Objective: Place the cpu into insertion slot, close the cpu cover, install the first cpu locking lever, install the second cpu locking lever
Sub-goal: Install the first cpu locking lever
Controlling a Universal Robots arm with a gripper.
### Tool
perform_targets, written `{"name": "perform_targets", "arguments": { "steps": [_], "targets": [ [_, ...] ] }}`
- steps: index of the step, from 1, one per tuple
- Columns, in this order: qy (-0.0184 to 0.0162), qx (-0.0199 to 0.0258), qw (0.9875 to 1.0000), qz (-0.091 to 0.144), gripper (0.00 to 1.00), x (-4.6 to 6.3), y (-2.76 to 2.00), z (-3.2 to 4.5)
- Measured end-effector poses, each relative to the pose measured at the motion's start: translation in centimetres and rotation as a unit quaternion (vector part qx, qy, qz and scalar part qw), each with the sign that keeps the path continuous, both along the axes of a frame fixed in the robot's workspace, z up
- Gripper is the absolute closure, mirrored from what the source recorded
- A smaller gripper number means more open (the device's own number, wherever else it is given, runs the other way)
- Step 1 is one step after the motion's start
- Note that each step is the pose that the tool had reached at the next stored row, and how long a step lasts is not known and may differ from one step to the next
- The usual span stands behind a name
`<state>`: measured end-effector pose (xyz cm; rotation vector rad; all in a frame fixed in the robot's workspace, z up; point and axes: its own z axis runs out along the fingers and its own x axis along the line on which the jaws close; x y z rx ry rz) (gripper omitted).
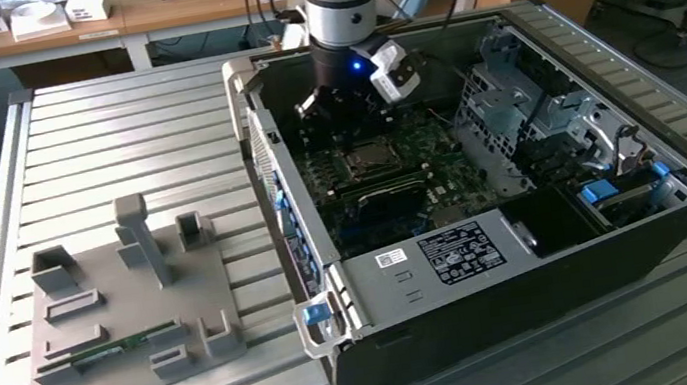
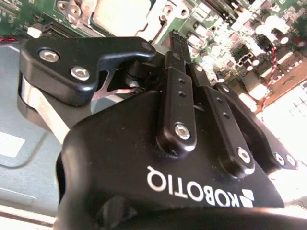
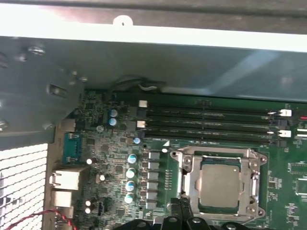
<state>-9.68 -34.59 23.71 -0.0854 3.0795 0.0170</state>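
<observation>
Gripper (image 3: 180,211): fingers closed to a narrow tip with nothing between them, poised low over the motherboard (image 3: 115,163) inside the open computer case (image 1: 535,302). The cpu (image 3: 219,184) lies directly ahead of the fingertips, seated in its socket, and the cpu cover (image 3: 216,155) lies flat around it. The tips stand at the socket edge nearest the tool, just beside the cover's frame. I cannot tell whether they touch it, nor whether either locking lever is latched. Risks, as judged: the tips work in a tight spot, so a small sideways drift could drag them across the cover frame or onto the chip's top and scratch it. Pressing down off the mark would load the board rather than the socket hardware and could flex it. The row of capacitors (image 3: 130,172) to one side of the tips and the memory slots (image 3: 206,122) beyond the socket are near enough for the broad gripper body to catch on a wide swing. A thin lever could also slip off closed, smooth fingertips and spring back. Condition of the task's thing: the cpu is a small flat square with a dull silvery-grey top. It sits level and square in the frame's open centre, with no corner seen raised. The cover is a bright silvery frame, evenly seated on all visible sides.
</observation>
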Motion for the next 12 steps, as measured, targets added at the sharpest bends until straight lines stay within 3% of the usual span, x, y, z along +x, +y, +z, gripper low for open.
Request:
{"name": "perform_targets", "arguments": {
  "steps": [7,12],
  "targets": [
    [-0.0046,-0.0011,1.0,0.0,0.89,-1.3,0.0,-0.07],
    [-0.0054,-0.0028,1.0,0.0,0.89,-1.5,0.0,-0.07]
  ]
}}
